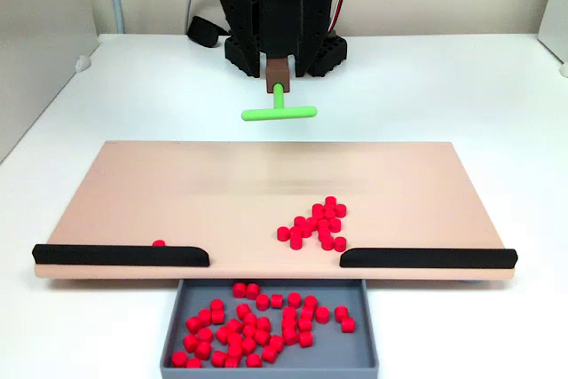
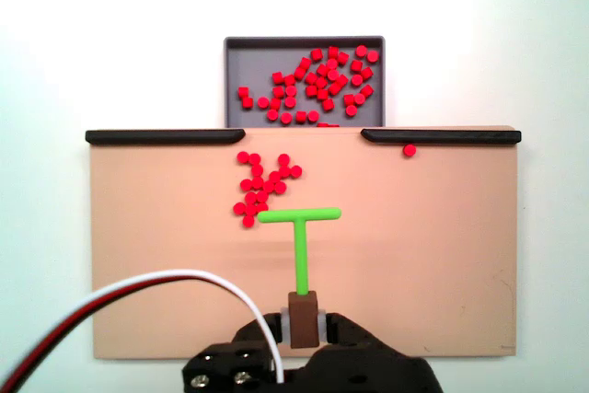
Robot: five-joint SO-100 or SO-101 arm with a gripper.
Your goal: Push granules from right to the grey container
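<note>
The gripper (image 2: 303,327) is closed on the brown block of the green T-tool (image 2: 300,232), whose crossbar is near a loose cluster of granules (image 2: 259,185) on the tan board (image 2: 433,255). Many granules lie in the grey container (image 2: 241,62). One granule (image 1: 159,243) touches a black bar (image 1: 120,256).

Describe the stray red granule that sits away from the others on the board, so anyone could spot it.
Start at the tan board and follow its edge nearest the grey container. The lone granule lies against a black bar, left in this fixed view, apart from the cluster of granules.
</note>
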